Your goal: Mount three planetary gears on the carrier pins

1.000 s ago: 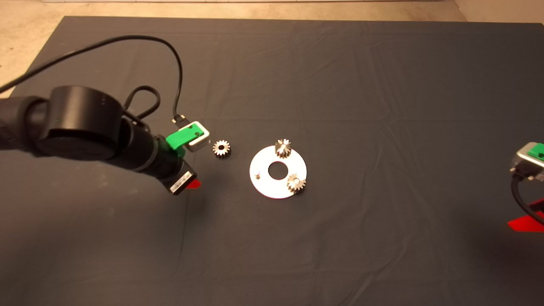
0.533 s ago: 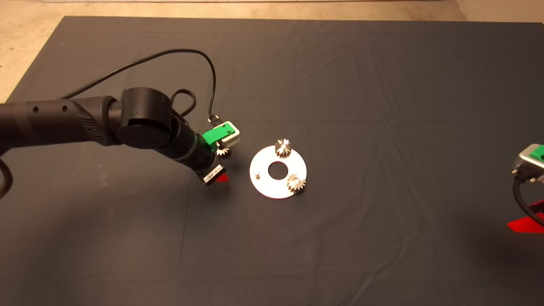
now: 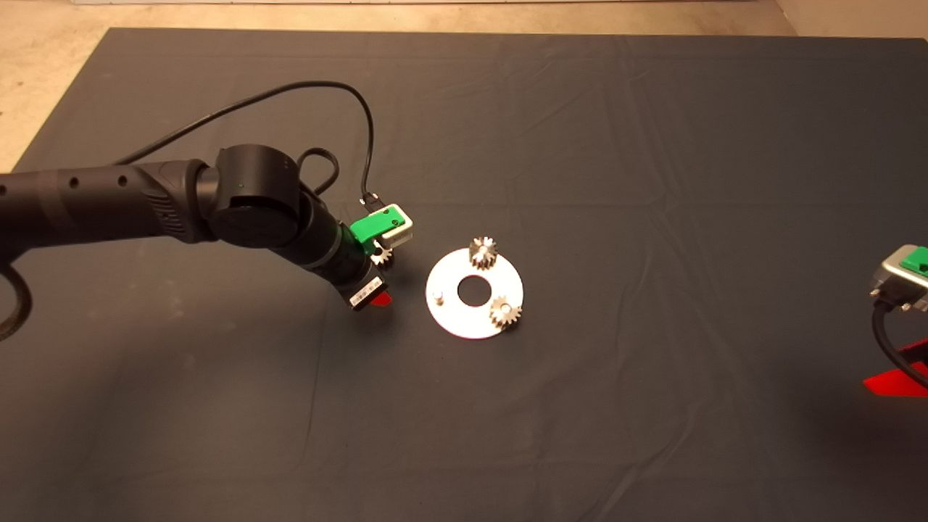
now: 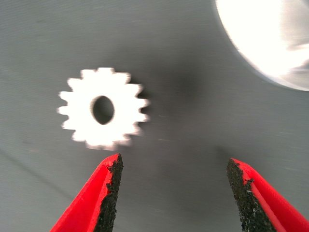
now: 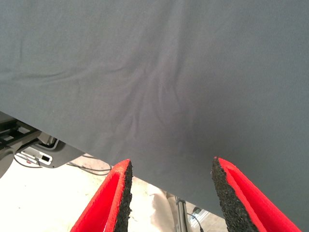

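The silver carrier disc [image 3: 442, 313] lies mid-mat with two planetary gears on its pins, one at the far side [image 3: 482, 252] and one at the near right [image 3: 505, 312]. A third pin [image 3: 438, 296] stands bare at the left. The third gear [image 3: 382, 255] lies flat on the mat just left of the disc, partly hidden under my left arm. My left gripper [image 3: 376, 281] hovers over it, open and empty. In the left wrist view the gear [image 4: 103, 107] sits just beyond one fingertip [image 4: 112, 166], off the gap's centre, with the disc's edge [image 4: 270, 38] nearby. My right gripper [image 3: 899, 377] waits open at the lower right edge.
The left arm's black cable [image 3: 290, 94] loops above the mat behind the wrist. The dark mat [image 3: 616, 145] has creases. Bare floor [image 3: 43, 43] shows past its far left edge. The right wrist view shows the mat's edge [image 5: 145, 164] and floor clutter beyond it.
My left arm has swung right and stretched out toward the loose gear, and now covers part of it. The gear, disc and right gripper have not moved.
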`<state>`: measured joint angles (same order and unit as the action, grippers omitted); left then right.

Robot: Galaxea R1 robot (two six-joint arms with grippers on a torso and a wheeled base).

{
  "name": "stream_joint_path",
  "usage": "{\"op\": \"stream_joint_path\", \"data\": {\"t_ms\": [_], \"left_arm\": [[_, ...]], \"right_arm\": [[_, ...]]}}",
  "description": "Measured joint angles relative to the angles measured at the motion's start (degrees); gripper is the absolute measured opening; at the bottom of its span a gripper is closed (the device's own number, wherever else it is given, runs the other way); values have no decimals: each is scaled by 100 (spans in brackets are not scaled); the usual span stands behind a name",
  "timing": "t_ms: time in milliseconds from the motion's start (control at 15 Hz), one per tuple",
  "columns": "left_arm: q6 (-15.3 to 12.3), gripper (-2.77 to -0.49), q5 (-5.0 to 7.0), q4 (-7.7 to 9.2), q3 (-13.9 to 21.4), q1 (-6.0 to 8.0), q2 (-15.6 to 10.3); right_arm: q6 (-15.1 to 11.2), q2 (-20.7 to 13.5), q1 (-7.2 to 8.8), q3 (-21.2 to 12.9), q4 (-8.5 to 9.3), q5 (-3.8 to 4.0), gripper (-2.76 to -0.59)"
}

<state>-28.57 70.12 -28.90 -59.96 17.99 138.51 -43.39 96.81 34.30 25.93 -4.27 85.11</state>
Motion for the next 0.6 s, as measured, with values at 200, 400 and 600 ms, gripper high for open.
{"op": "stream_joint_path", "data": {"t_ms": [200,400,600], "left_arm": [[236,-177,16,-6,-295,26,18],[352,-177,5,-4,-391,39,57],[361,-177,7,-5,-417,41,57]], "right_arm": [[1,5,-2,0,6,-5,-217],[1,52,-2,0,13,-2,-217],[1,60,-2,0,20,-4,-217]]}}
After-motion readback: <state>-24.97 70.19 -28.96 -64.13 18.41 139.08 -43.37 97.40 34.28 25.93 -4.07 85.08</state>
